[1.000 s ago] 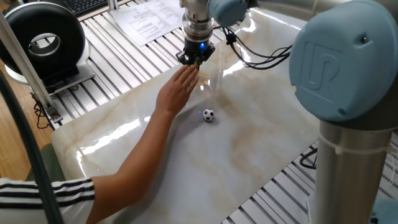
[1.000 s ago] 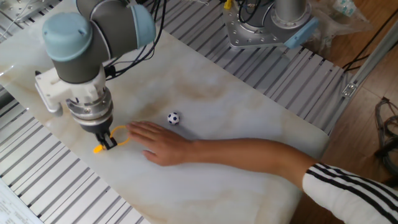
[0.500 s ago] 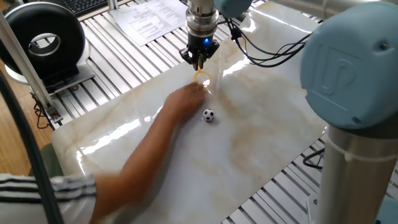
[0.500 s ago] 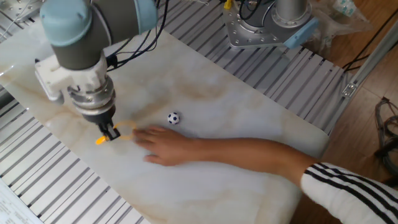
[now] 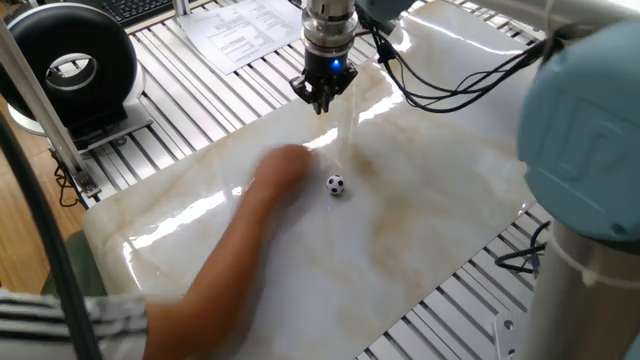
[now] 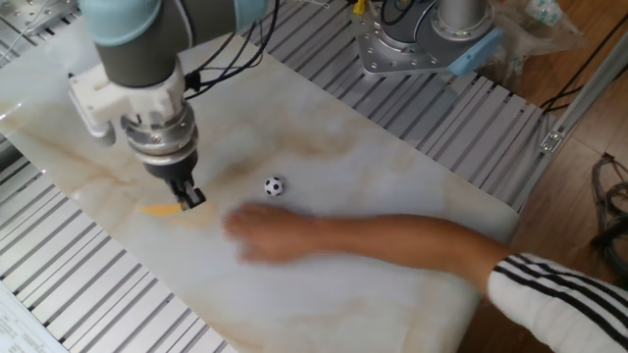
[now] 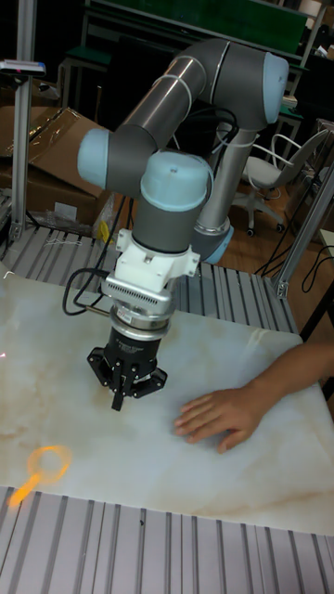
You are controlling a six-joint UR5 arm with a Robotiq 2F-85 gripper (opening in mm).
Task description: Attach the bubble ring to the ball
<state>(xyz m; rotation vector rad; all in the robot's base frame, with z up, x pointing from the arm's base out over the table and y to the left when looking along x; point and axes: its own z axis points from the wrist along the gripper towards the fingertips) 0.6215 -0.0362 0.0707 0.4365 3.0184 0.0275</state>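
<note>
Pale marble-patterned tabletop (image 5: 420, 230) lies on a frame of grooved metal rails, and it carries only a few small things. At the far left of one fixed view, a round black device (image 5: 70, 65) stands on the rails beside the tabletop, and printed paper sheets (image 5: 240, 35) lie behind it. In the tall fixed view, the bubble ring (image 7: 42, 469) is moving through the air near the front left edge, with its stub handle pointing toward the edge; it looks a little blurred. In the other fixed view, only its orange handle (image 6: 162, 208) shows clearly, just beside the claw tips. To the right of it, the claw (image 7: 119, 397) hangs above the tabletop and points straight down. Its fingers are pressed together to a narrow tip and nothing is between them. The ring is apart from the claw, lower and to the left in the tall view. Further right, a person's hand (image 7: 223, 413) rests flat on the tabletop with the fingers stretched toward the claw; in both fixed views it is blurred. The ball (image 6: 274, 185) sits alone on the tabletop, near the hand but not touching it, and well apart from the ring.
</note>
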